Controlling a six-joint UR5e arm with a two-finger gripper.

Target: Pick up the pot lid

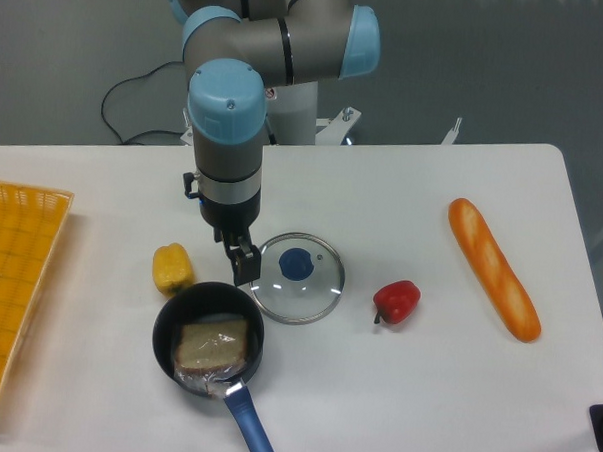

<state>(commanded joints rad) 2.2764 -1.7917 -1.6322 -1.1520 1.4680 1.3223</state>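
The dark gripper (242, 261) points down over the table, its tip beside the left edge of the pot lid and above the rear rim of the black pan. Whether its fingers are parted cannot be made out from this side. The pot lid (319, 299) is a round, clear disc with a metal rim and a dark blue knob (297, 264) at its middle. It lies flat on the table, knob up, and its knob stands to the right of the fingers.
A black pan (164, 330) with a blue handle (251, 424) holds a brown wrapped item (212, 346). Around are a yellow object (172, 269), a red pepper-like object (397, 301), an orange baguette-like object (494, 269) and, at far left, a yellow crate (14, 274).
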